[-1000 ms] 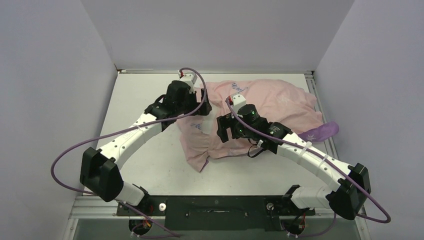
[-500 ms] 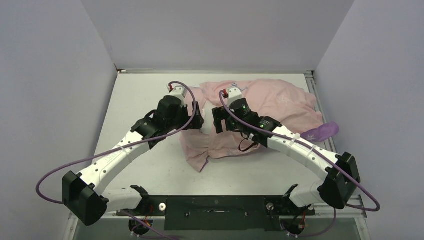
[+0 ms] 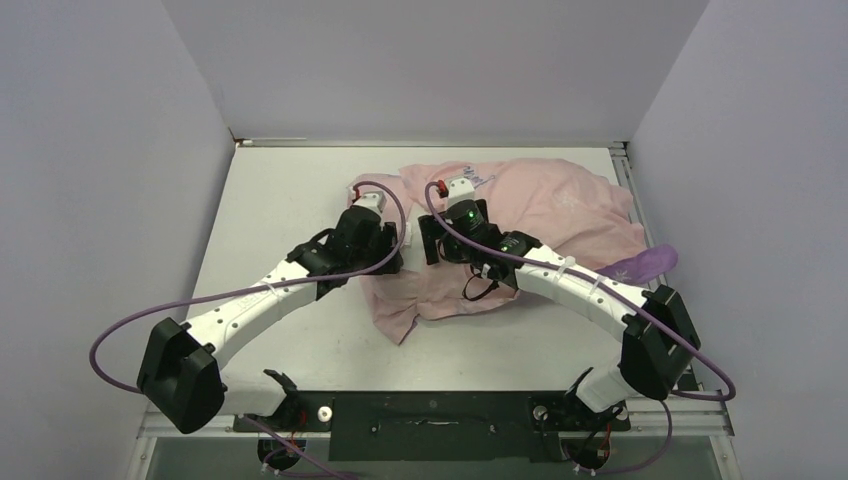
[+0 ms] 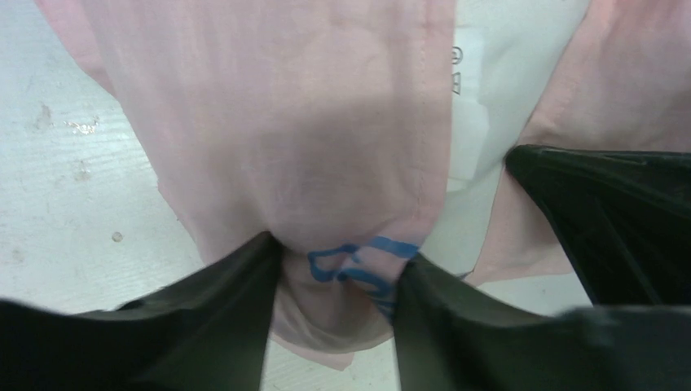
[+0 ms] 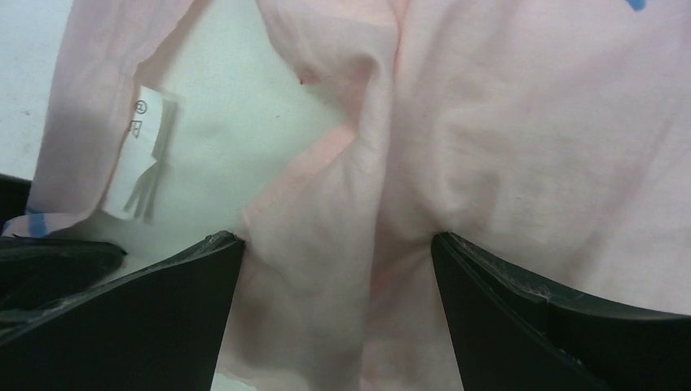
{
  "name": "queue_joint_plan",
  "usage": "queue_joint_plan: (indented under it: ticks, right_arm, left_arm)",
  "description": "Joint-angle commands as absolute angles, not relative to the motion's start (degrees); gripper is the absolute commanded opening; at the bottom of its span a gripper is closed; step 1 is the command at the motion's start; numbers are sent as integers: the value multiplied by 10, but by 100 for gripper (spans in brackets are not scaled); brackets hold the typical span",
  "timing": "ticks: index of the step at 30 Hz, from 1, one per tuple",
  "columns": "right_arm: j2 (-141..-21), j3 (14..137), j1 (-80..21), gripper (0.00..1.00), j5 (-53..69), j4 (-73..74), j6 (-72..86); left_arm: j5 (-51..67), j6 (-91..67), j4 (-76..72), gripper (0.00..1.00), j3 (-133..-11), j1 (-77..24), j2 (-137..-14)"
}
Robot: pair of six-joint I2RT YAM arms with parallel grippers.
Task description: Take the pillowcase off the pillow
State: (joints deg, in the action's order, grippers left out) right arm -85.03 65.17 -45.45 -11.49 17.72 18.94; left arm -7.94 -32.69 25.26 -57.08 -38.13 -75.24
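Two arms: both reach to the near-left end of the pillowcase (image 3: pixel 560 205).
Pillowcase: pink side out, crumpled over the far right part of the tabletop (image 3: pixel 280 190); purple corner (image 3: pixel 648 263) at the right edge.
Pillow (image 5: pixel 244 130): white, seen only through the open mouth of the case.
Left gripper (image 4: pixel 338 261): half open, closing on a bunched fold of hem with blue print.
Right gripper (image 5: pixel 334 244): spread wide, tips resting on the cloth beside the opening, gripping nothing.
Care tag (image 5: pixel 147 175): white, lying on the pillow.

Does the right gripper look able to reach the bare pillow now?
Probably yes: the pillow shows uncovered through the pillowcase opening just beside the open right gripper, though a fold of that cloth lies between its fingers.
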Motion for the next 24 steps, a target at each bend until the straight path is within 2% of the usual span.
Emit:
queue_joint_plan:
  ticks: [1, 5, 8, 15, 18, 24]
  right_arm:
    - [-853, 636, -432, 90, -181, 184, 213]
    - [-841, 609, -395, 90, -172, 189, 234]
    - [-834, 597, -365, 90, -156, 191, 245]
    - [-828, 596, -347, 90, -148, 195, 243]
    - [-826, 602, -347, 90, -143, 201, 240]
    - [-794, 654, -385, 90, -101, 202, 182]
  left_arm:
    - [-100, -339, 234, 41, -528, -371, -721]
    - [-88, -355, 233, 32, -484, -348, -682]
    - [-78, -369, 235, 19, -456, -329, -654]
    - [-69, -395, 250, 10, -404, -303, -593]
    - [-55, -411, 247, 0, -374, -289, -575]
    - [8, -436, 169, 0, -331, -281, -563]
